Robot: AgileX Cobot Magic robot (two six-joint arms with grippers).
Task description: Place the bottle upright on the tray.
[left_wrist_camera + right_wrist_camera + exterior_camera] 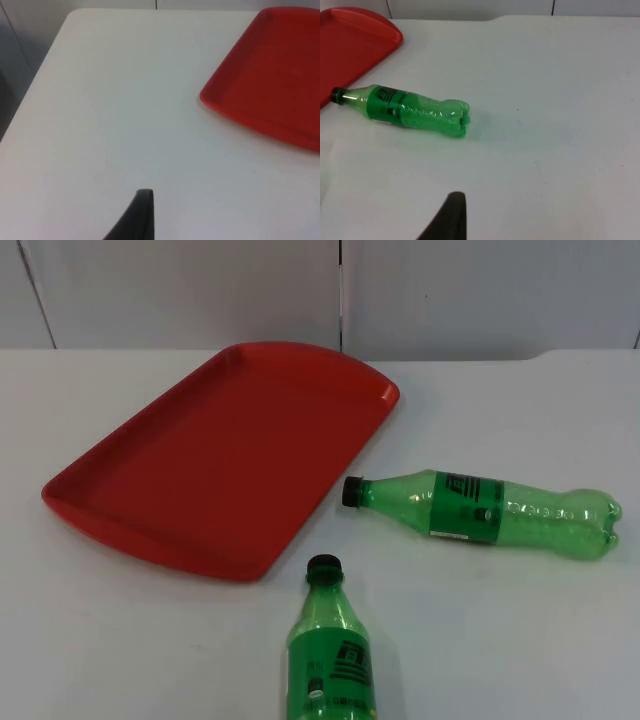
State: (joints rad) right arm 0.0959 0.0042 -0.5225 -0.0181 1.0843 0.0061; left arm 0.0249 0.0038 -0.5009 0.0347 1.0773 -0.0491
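I have a red tray (220,455) lying flat on the white counter (500,620), set at a slant on the left half with its far end close to the grey partition wall (300,290). Nothing rests on it. Two green bottles with black caps lie on their sides, off the tray. The far bottle (485,508) lies to the right of the tray, its cap pointing left and sitting just beside the tray's right edge, its base pointing right. The near bottle (330,660) lies at the near edge of my top view, cap pointing away from me toward the tray's near right corner, close to it but apart. From the right wrist view I see the far bottle (405,110) on its side with the tray (350,40) beyond its cap, and one black fingertip of the right claw (447,220) hanging over bare counter, well apart from the bottle. From the left wrist view I see one fingertip of the left claw (137,217) over bare counter, with the tray (270,85) off to the side. I cannot tell whether either claw is spread or pressed together.
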